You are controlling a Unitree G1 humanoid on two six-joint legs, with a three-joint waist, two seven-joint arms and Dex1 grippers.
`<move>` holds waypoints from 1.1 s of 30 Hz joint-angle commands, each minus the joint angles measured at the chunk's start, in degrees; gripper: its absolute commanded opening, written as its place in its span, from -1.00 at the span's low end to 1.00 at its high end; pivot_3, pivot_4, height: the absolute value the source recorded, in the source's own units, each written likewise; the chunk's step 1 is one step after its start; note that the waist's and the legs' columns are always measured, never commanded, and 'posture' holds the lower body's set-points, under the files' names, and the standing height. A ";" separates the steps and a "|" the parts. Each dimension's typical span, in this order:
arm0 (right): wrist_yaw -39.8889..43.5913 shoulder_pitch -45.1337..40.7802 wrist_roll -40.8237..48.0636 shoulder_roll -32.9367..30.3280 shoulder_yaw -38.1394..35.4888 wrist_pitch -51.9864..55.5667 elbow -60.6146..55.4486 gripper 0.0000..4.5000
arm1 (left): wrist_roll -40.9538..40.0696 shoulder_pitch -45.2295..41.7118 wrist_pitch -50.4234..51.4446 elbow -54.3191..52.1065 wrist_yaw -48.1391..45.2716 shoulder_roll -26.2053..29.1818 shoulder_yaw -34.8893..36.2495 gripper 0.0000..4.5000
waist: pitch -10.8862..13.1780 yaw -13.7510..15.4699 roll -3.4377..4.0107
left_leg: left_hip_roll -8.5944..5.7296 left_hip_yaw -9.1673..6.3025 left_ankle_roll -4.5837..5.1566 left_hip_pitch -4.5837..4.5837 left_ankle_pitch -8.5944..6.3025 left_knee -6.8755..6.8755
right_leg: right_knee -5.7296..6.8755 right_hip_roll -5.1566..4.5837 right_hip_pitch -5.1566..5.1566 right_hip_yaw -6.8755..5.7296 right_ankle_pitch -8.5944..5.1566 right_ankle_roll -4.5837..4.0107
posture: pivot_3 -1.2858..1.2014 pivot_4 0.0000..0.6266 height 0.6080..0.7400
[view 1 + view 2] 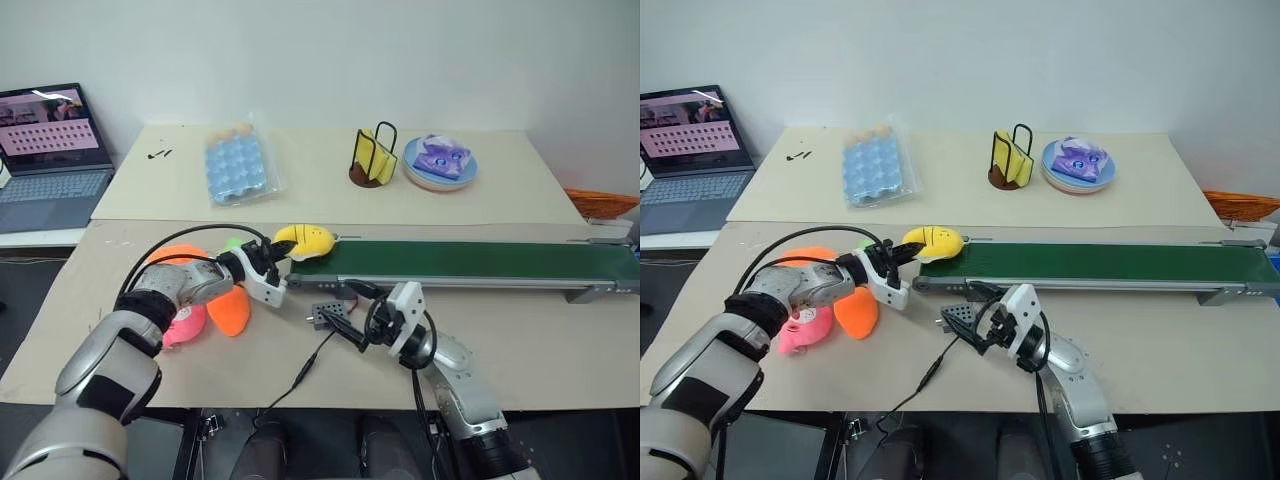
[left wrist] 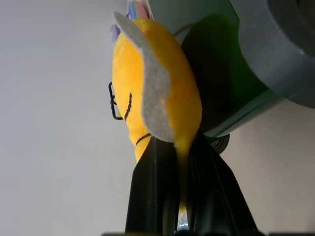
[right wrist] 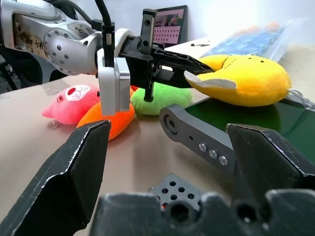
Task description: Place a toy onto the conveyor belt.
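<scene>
My left gripper (image 1: 281, 252) reaches in from abt 8 o'clock of the head view, fingers nearly together, pinching a thin edge of the toy (image 1: 305, 240). In the left wrist view the two black fingers (image 2: 152, 196) sit close w/ the yellow plush tail squeezed between them; whitish patch of the toy faces the camera. So: left is clamped on the toy, narrow gap only.

The toy lies over the near-left end of the conveyor belt (image 1: 480, 262), right at the end roller. In the right wrist view its belly rests on the dark green surface, w/ its pinched end sticking out past the belt's end. The belt runs from centre toward 3 o'clock across the worktop (image 1: 560, 340).

My right gripper (image 1: 352, 326) hangs low at abt 6 o'clock, just in front of the belt's left end, fingers spread wide, nothing between them. It's above a small grey perforated box (image 1: 328, 315) w/ a black cable running off it; can't tell if it touches.

Left of the belt end, under my left arm: orange plush (image 1: 230, 311), pink pig plush (image 1: 185, 324), green plush (image 3: 160, 101).

Far side, 10 to 2 o'clock: laptop (image 1: 50, 160), blue egg tray (image 1: 236, 165), wire holder w/ yellow pieces (image 1: 373, 160), plate w/ purple packet (image 1: 440, 163).
</scene>
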 commanded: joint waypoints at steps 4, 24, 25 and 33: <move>0.62 -1.31 -0.03 0.24 -0.12 -2.02 -0.17 1.00 | -1.93 -1.92 -0.96 -0.51 1.69 1.55 1.24 0.19 | 0.00 0.07 0.00 | 0.00 0.00 0.00 -0.01 0.00 0.01 | 0.02 0.00 -0.01 0.00 0.03 -0.04 | 0.03 -0.52 1.00; 1.80 -2.49 -0.13 -0.73 -0.45 -2.29 1.25 1.00 | -43.72 4.85 -0.41 -7.51 -36.39 3.30 14.79 0.66 | -0.01 -0.09 0.01 | 0.01 -0.01 0.00 -0.02 0.00 0.08 | 0.12 0.00 -0.02 0.01 0.12 -0.20 | 0.03 -0.52 1.00; 1.85 -2.36 -0.11 -0.83 -0.52 -2.29 1.13 1.00 | -50.86 6.60 4.73 -10.86 -45.27 3.39 16.22 0.66 | -0.01 -0.15 0.02 | 0.01 -0.01 0.00 -0.02 0.00 0.10 | 0.14 0.00 -0.02 0.02 0.12 -0.20 | 0.03 -0.52 1.00; 2.13 -1.83 -0.17 -1.86 -0.61 -2.39 0.65 1.00 | -95.40 16.18 52.06 -44.61 -74.67 6.93 29.79 0.66 | 0.02 -1.54 0.06 | 0.03 -0.07 0.18 -0.13 -0.10 0.46 | 0.57 0.02 -0.04 0.04 0.09 -0.24 | 0.03 -0.52 1.00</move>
